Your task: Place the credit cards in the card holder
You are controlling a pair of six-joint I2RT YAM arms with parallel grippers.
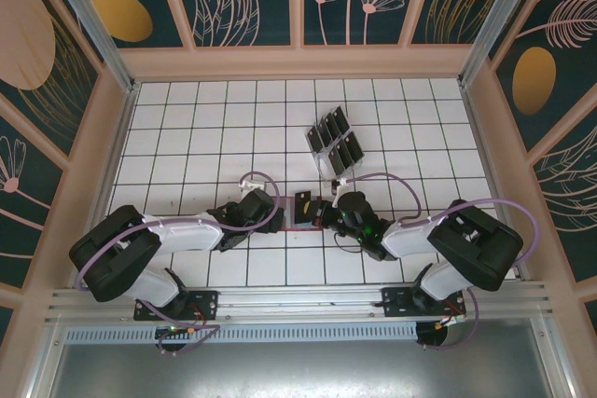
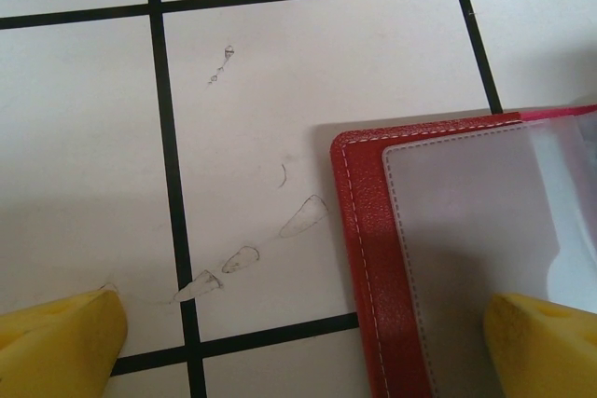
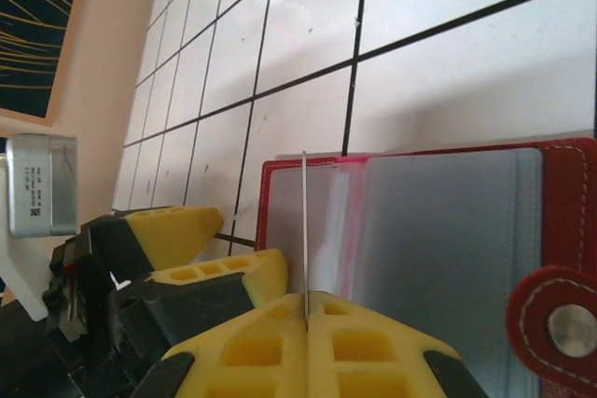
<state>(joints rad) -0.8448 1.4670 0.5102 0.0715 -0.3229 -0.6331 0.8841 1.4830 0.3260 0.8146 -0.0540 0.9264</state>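
Observation:
The red card holder (image 1: pixel 297 221) lies open on the table between both grippers, its grey-blue pockets (image 3: pixel 448 240) facing up. My right gripper (image 3: pixel 306 309) is shut on one black credit card (image 3: pixel 304 221), seen edge-on and held nearly flat over the holder near the red rim (image 3: pixel 280 167). My left gripper (image 2: pixel 303 351) is open at the holder's left edge (image 2: pixel 368 258). One of its yellow fingers (image 2: pixel 546 342) rests on the clear pocket and the other (image 2: pixel 56 342) is on bare table. More black cards stand in a clear rack (image 1: pixel 334 142) farther back.
The white gridded table (image 1: pixel 205 128) is walled in by a pink rim (image 1: pixel 298 62) at the back and sides. The holder's snap tab (image 3: pixel 558 323) lies at the right. The left gripper's fingers (image 3: pixel 233 272) sit close beside the held card.

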